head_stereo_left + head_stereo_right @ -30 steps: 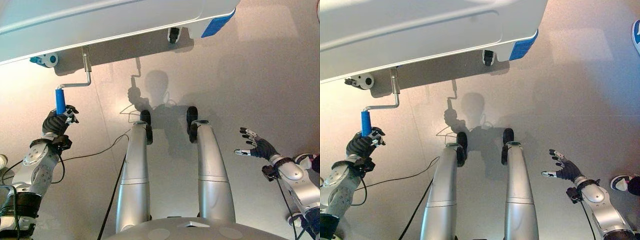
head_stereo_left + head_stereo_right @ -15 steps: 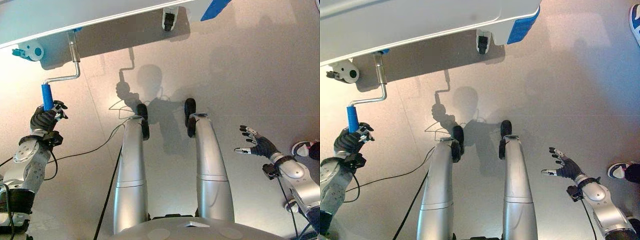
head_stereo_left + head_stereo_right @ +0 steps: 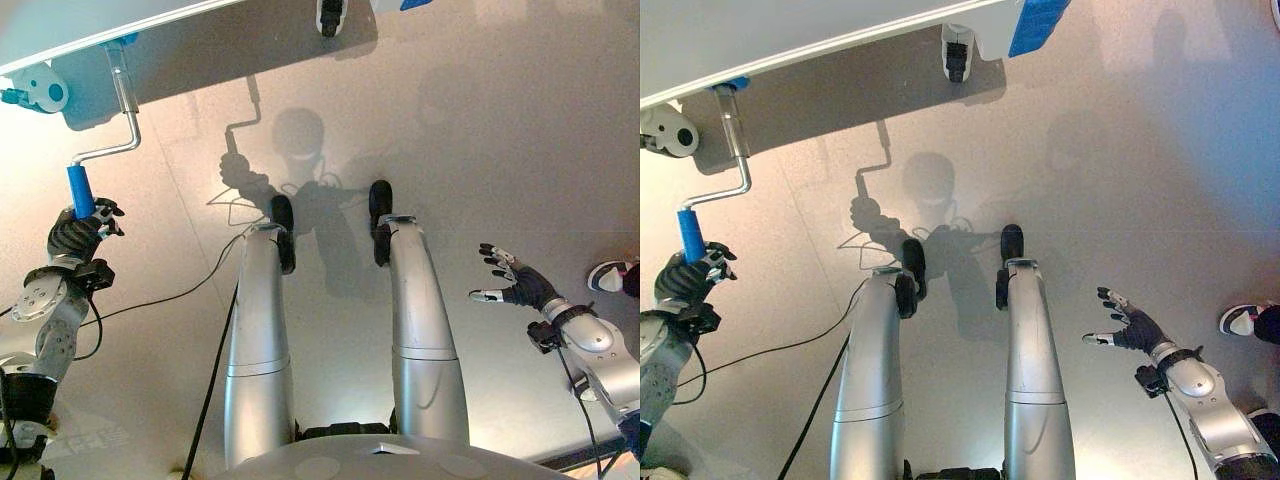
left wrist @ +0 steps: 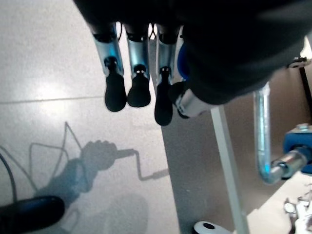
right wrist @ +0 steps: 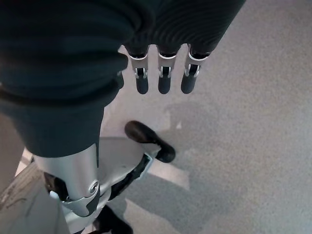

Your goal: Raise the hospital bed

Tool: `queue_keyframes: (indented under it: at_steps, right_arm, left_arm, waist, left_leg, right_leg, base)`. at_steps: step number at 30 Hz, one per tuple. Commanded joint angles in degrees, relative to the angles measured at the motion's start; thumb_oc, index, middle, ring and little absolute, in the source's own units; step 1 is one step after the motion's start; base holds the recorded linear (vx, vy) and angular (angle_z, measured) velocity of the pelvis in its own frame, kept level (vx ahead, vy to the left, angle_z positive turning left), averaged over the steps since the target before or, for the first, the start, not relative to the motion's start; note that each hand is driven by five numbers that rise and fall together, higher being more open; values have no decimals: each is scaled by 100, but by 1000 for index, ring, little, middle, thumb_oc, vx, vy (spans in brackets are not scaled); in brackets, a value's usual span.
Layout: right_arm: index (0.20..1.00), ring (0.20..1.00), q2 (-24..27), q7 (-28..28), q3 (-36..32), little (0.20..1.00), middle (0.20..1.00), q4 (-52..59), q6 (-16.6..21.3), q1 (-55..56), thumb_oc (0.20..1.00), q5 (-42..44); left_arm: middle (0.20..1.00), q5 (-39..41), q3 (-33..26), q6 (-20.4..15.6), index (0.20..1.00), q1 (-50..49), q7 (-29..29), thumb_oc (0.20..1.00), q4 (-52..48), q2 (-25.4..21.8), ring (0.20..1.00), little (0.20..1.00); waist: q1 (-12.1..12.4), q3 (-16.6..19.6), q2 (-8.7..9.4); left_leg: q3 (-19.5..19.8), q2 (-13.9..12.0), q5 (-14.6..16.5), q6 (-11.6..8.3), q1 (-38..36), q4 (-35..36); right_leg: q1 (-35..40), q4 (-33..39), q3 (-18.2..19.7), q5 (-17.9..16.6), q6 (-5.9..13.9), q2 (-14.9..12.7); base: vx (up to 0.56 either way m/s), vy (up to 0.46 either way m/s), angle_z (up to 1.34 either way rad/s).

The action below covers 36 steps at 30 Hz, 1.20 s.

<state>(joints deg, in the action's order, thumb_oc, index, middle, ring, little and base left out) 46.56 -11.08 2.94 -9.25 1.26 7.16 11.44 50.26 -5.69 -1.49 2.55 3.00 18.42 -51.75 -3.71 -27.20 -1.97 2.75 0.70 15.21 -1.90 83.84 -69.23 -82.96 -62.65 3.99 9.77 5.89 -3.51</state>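
Note:
The hospital bed's white frame (image 3: 790, 40) runs across the far side, with a silver crank (image 3: 103, 152) hanging from its edge. The crank ends in a blue handle (image 3: 80, 190) that points towards me. My left hand (image 3: 75, 235) is shut on the lower end of that handle; the left wrist view shows its fingers (image 4: 117, 92) curled, with a strip of the blue handle (image 4: 181, 63) beside them and the bent crank tube (image 4: 263, 141) beyond. My right hand (image 3: 510, 288) hovers over the floor at the right, fingers spread and nothing in it.
A caster wheel (image 3: 957, 52) and a blue corner bumper (image 3: 1038, 20) mark the bed's near corner. A white round fitting (image 3: 45, 92) sits by the crank's shaft. A person's shoe (image 3: 1243, 320) stands on the grey floor at the far right.
The whole picture has shifted, so the bed and crank now sit higher and further left. My left hand keeps its hold on the blue handle. The right hand stays spread.

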Motion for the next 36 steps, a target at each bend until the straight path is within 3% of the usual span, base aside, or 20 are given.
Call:
queue_keyframes:
  at_steps: [1,19,36]
  right_arm:
    - [1000,1000,254,4,-86,1000,1000,131,-31,188,1000,193]
    - [1000,1000,461,85,-341,1000,1000,646,-92,261,1000,526]
    - [1000,1000,571,126,-463,1000,1000,893,-145,304,1000,762]
  left_arm:
    - [200,-215,-196,-81,200,42,271,200,783,-337,200,200]
    - [200,-313,252,-80,200,847,491,200,870,-127,200,200]
    - [200,-359,681,-90,200,1549,662,200,918,88,200,200]
  waist:
    - [28,177,24]
    - [-179,-117,116]
    - [-377,-253,365]
  left_leg:
    - [-771,266,-1401,-105,265,683]
    - [-989,75,-1103,-56,556,46]
    - [-1160,-204,-764,-13,611,-396]
  right_leg:
    - [-80,114,-249,-786,-9,12]
    - [-436,-510,-184,-491,-119,119]
    - [-660,-977,-103,-186,-244,262]
  base:
    - [0,-5,-4]
    - [0,-5,-1]
    - [-1,-34,-5]
